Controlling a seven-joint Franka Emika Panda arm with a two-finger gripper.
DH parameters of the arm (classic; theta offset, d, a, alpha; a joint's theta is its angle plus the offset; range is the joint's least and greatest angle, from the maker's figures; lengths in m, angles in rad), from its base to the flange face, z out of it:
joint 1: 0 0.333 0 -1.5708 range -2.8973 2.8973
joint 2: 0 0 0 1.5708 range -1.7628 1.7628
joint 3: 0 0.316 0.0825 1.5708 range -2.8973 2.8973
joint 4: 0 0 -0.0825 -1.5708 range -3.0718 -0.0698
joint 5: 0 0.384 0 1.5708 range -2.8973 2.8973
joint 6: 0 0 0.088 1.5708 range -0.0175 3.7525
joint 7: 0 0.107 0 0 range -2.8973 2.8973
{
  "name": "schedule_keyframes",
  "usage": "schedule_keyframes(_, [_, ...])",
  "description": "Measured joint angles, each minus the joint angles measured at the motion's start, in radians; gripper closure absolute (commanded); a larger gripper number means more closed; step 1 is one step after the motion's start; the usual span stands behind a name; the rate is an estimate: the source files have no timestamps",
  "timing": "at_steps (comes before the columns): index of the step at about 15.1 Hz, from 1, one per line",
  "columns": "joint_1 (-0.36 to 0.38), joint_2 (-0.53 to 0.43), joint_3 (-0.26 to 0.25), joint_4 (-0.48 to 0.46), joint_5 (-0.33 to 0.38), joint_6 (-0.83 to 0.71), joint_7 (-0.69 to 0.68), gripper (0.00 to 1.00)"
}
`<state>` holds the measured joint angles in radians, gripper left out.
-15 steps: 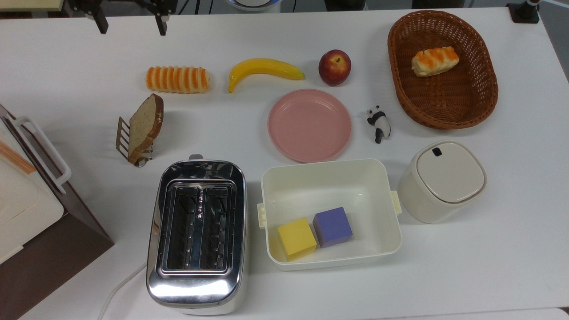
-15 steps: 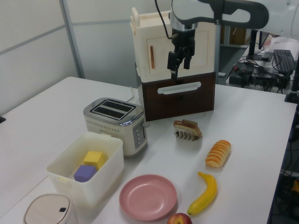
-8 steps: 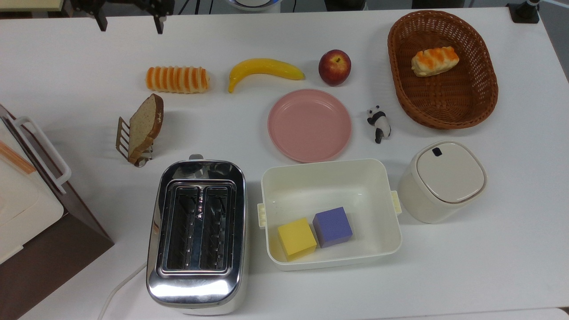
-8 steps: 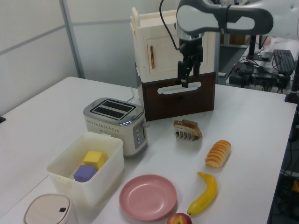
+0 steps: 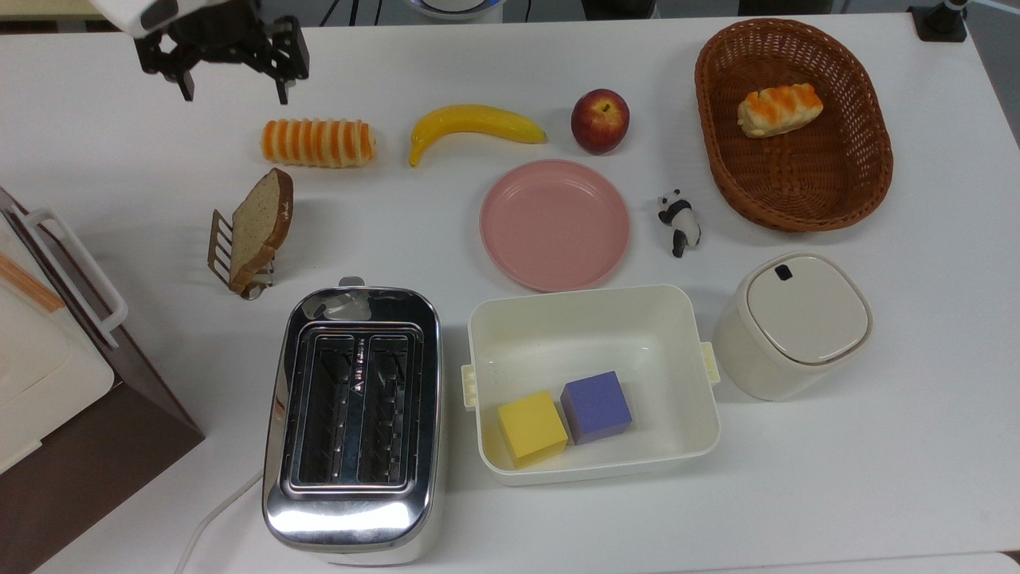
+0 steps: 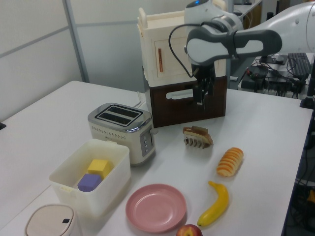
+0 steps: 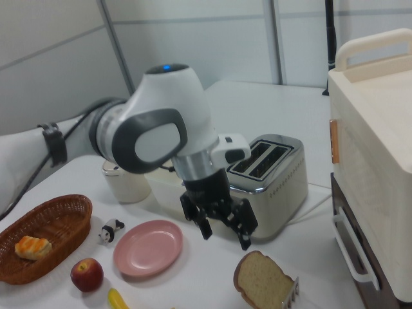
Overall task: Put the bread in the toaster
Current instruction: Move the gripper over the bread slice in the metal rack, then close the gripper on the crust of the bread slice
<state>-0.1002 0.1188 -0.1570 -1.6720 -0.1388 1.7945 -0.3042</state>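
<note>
**Bread in rack, gripper empty**

Bread (image 5: 261, 226) leans upright in rack (image 5: 220, 249), left-centre of top view, just above toaster (image 5: 353, 421). Gripper (image 5: 235, 90) upper left, fingers spread wide, holding nothing, clear of roll (image 5: 318, 143). Arm cut off at frame edge.

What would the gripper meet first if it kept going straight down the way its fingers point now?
Probably the bare white table. In the top view the open gripper points down over tabletop beyond the striped roll and the bread in its rack. Depth is unclear, so the roll might be grazed.
</note>
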Motion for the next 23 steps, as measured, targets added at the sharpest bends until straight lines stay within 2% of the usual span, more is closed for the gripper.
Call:
schedule_keyframes(4, [0.000, 0.032, 0.000, -0.037, -0.002, 0.026, -0.001, 0.00])
schedule_keyframes(12, [0.002, 0.134, 0.010, -0.039, -0.002, 0.113, -0.001, 0.00])
schedule_keyframes(14, [0.004, 0.155, 0.013, -0.039, -0.002, 0.132, -0.001, 0.05])
schedule_keyframes(15, [0.005, 0.164, 0.013, -0.039, -0.002, 0.143, -0.001, 0.10])
schedule_keyframes(18, [0.008, 0.185, 0.019, -0.039, -0.002, 0.170, 0.003, 0.47])
schedule_keyframes(19, [0.008, 0.190, 0.021, -0.039, -0.002, 0.176, 0.005, 0.56])
schedule_keyframes(22, [0.008, 0.194, 0.024, -0.038, -0.002, 0.180, 0.005, 0.82])
schedule_keyframes(23, [0.008, 0.194, 0.024, -0.037, -0.002, 0.180, 0.005, 0.88])
